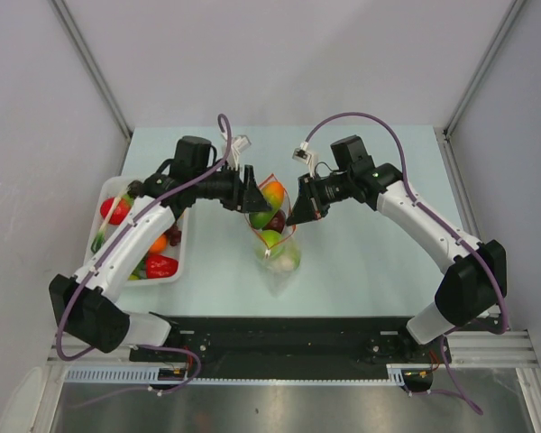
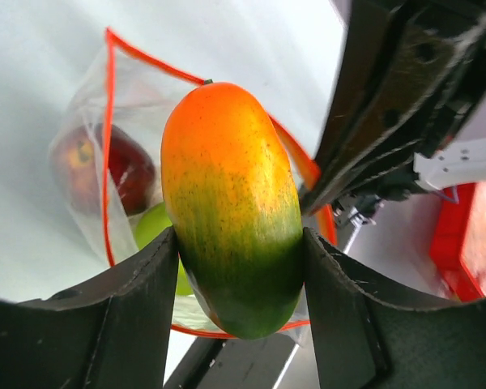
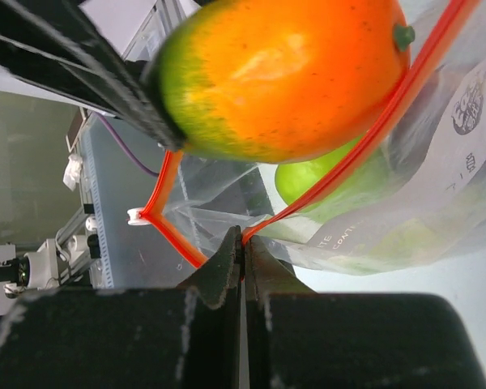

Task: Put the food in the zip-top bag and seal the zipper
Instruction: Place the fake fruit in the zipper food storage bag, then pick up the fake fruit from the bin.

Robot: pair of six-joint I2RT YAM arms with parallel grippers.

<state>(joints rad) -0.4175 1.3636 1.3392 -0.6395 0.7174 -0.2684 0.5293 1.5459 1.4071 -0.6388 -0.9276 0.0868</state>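
- My left gripper [image 1: 251, 193] is clamped on a mango [image 2: 231, 211], with one finger on each side of its green half and the orange end pointing away from the wrist camera
- The mango hangs right at the open mouth of the bag [image 1: 277, 248], between the two grippers; I cannot tell whether any of it is past the rim
- My right gripper [image 3: 243, 255] has its fingers pressed flat together on the zipper [image 2: 109, 146], and the wrist view shows the orange-red strip running straight in between them with no gap
- The zipper is unsealed, and the strip spreads into a wide loop around the mouth
- Through the clear plastic I see a red apple [image 2: 105, 166] with a green apple [image 2: 154, 227] just beside it
- From above, a whitish lump [image 1: 288, 262] lies at the end of the bag nearest the arm bases
- The bag stretches over the pale table [image 1: 379, 262] between the arms, mouth to the far side and closed end toward me
- A white tray [image 1: 182, 257] sits to the left, apart from the bag and partly under the left arm
- In the tray I make out a red pepper [image 1: 160, 265], another red piece [image 1: 114, 210] and an orange piece [image 1: 158, 242]; the arm hides part of the tray
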